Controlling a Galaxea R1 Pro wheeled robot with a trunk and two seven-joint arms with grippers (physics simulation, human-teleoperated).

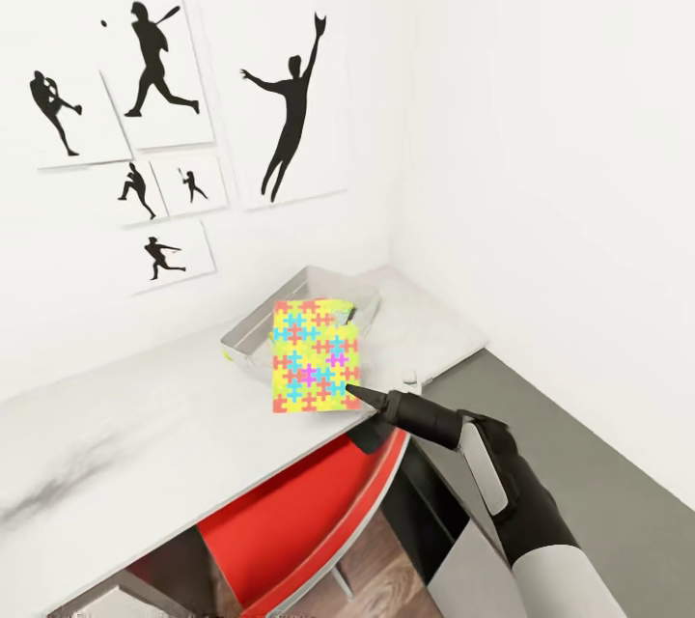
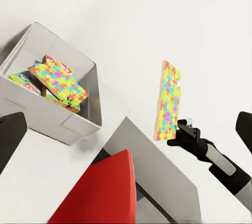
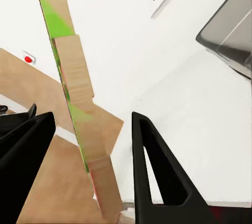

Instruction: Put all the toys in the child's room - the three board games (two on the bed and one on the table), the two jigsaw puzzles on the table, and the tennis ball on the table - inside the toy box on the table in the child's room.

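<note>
Jigsaw puzzle [image 1: 314,357] held upright over the tabletop's [image 1: 145,425] front edge

The toy box [image 2: 79,103] near the tabletop's far corner holds another multicoloured puzzle square [image 2: 59,80] atop a printed game box [image 2: 23,79]. Right fingers [image 1: 349,393] pinch the lifted puzzle's lower corner — yellow, blue, pink pieces, plain tan back. Left fingers [image 2: 10,134] spread wide — nothing between them.

Light grey table [image 1: 145,425] along white wall; translucent toy box [image 1: 253,323] sits on far end.

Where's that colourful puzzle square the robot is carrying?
In the head view, the jigsaw puzzle hangs upright in the right gripper, above the table's front edge, just before the toy box.
</note>
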